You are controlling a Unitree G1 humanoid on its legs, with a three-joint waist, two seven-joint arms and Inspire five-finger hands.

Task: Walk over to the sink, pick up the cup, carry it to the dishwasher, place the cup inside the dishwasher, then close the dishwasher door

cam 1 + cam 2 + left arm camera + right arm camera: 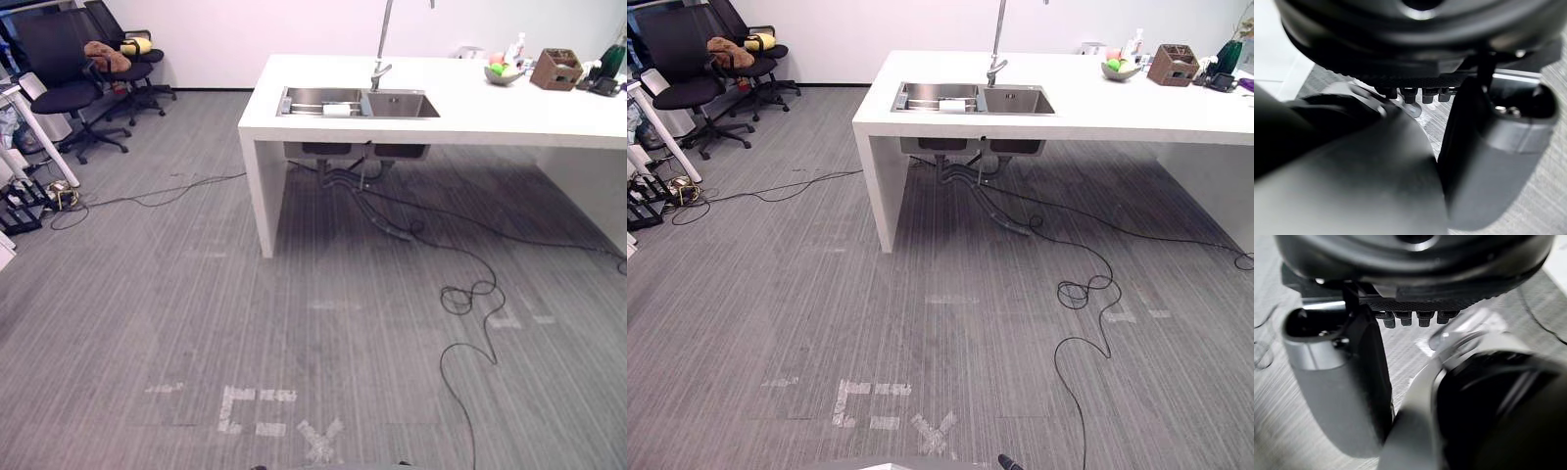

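Note:
A white counter island (470, 122) stands ahead, across a stretch of grey carpet. A steel double sink (392, 104) is set in its top, with a tall faucet (382, 49) behind it. A small white thing, likely the cup (338, 110), lies in the left basin. My left hand (1415, 44) hangs over the carpet, with its fingers (1415, 93) straight, its thumb (1498, 161) apart from them and nothing held. My right hand (1415, 274) hangs the same way, with straight fingers (1415, 317), a free thumb (1337, 391) and nothing in it.
Black cables (470, 294) trail over the floor from under the sink. Tape marks (260, 406) lie on the carpet close in front. Office chairs (69, 88) stand at the back left. A fruit bowl (503, 70) and a wooden box (556, 69) sit on the counter's far right.

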